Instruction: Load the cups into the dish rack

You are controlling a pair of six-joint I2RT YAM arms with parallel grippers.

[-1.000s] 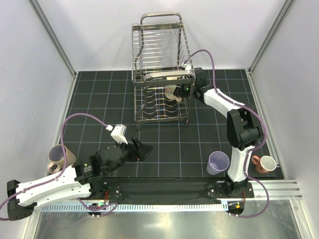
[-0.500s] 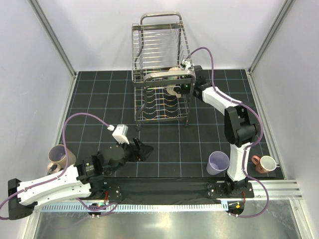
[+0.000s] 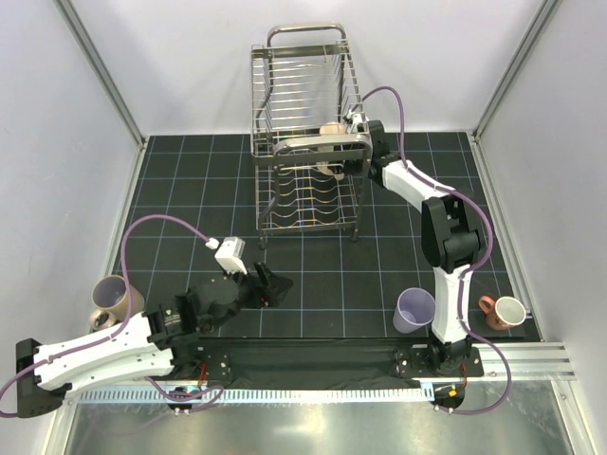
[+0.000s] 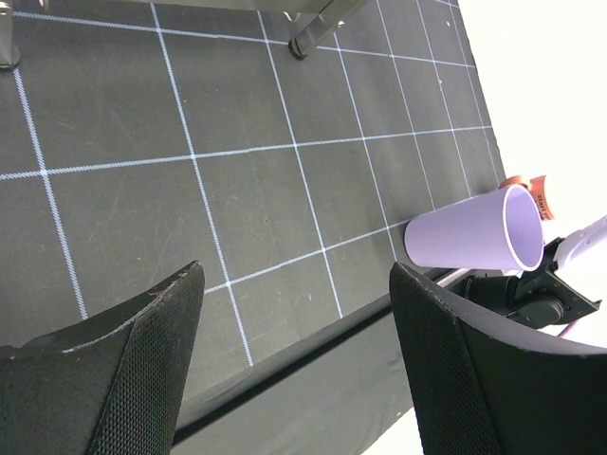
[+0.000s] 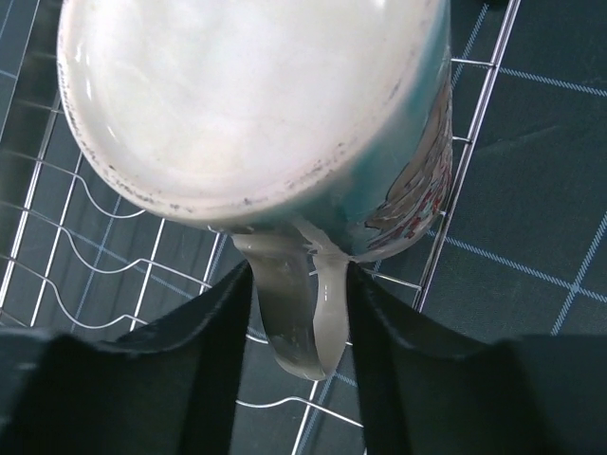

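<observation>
Mug (image 5: 256, 104): base toward the wrist camera, over the wire grid at the right side of the rack (image 3: 302, 90), which stands at the table's (image 3: 171, 190) far edge. Right gripper (image 5: 299, 284): fingers lie close against both sides of the mug's handle, but whether they clamp it cannot be told. Left gripper (image 4: 294, 284): fingers well apart, empty, above the near edge; a tumbler (image 3: 414, 309) stands near the near right corner.

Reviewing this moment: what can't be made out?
Mug mouth: right wrist, cut off by top edge.
Right claw gripping the handle or only flanking it: right wrist, unclear.
Mug's seat in the rack: top view, wires and claw hide it.
Left mug's lavender inside, nested cup or not: top view, too small.
</observation>
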